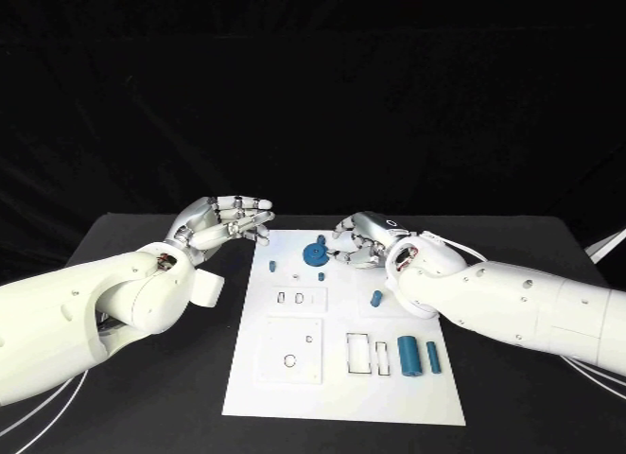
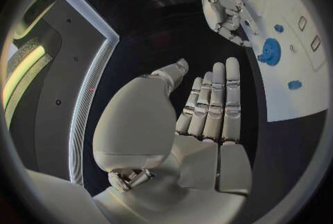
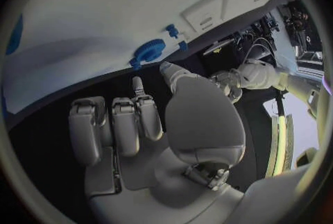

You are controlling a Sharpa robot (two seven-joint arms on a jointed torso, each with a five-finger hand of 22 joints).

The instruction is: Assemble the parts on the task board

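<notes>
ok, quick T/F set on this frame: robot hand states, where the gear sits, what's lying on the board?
1. The left robot hand holds a blue part. False: it is empty, its fingers extended, as the left wrist view shows.
2. The blue gear sits at the far end of the task board. True.
3. The right robot hand grips the gear. False: it holds nothing; the gear lies beside it.
4. Two blue cylinders lie side by side on the board's near right part. True.

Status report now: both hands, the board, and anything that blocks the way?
Left hand open, off the board's far left corner. Right hand open, empty, over the task board beside the blue gear. Nothing blocking.
</notes>
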